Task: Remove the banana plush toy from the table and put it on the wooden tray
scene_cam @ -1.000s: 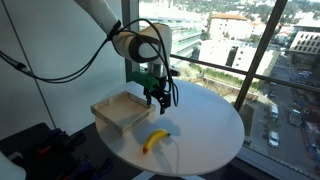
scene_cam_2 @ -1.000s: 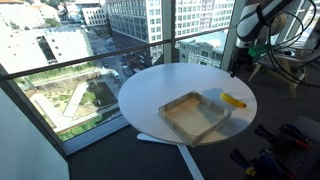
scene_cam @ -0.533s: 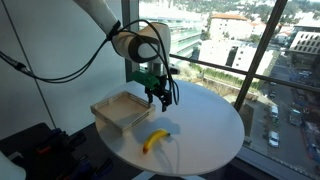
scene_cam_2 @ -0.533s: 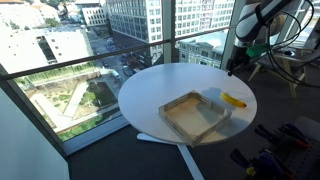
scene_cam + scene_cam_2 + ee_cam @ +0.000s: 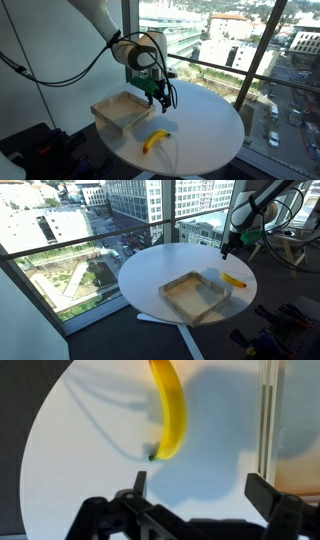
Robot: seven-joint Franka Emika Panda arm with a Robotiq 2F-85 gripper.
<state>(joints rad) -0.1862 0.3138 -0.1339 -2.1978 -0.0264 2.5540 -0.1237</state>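
Note:
The yellow banana plush toy point(image 5: 154, 141) lies on the round white table point(image 5: 205, 125), near its front edge; it also shows beside the tray as the banana plush toy point(image 5: 234, 280). In the wrist view the banana plush toy point(image 5: 168, 412) lies ahead of my fingertips, curved, with a dark tip toward me. The wooden tray point(image 5: 122, 110) rests on the table's side; its wall shows as the wooden tray point(image 5: 268, 420). My gripper point(image 5: 161, 98) hangs open above the table between tray and banana, holding nothing; in the wrist view the gripper point(image 5: 203, 488) has its jaws wide apart.
Glass walls and a railing surround the table, with the city far below. Black cables point(image 5: 40, 70) hang by the arm. Dark equipment point(image 5: 285, 330) stands on the floor beside the table. The tray point(image 5: 195, 296) sits near the table edge.
The arm has shifted slightly, moving the open gripper a little lower and further over the table. Banana and tray have not moved.

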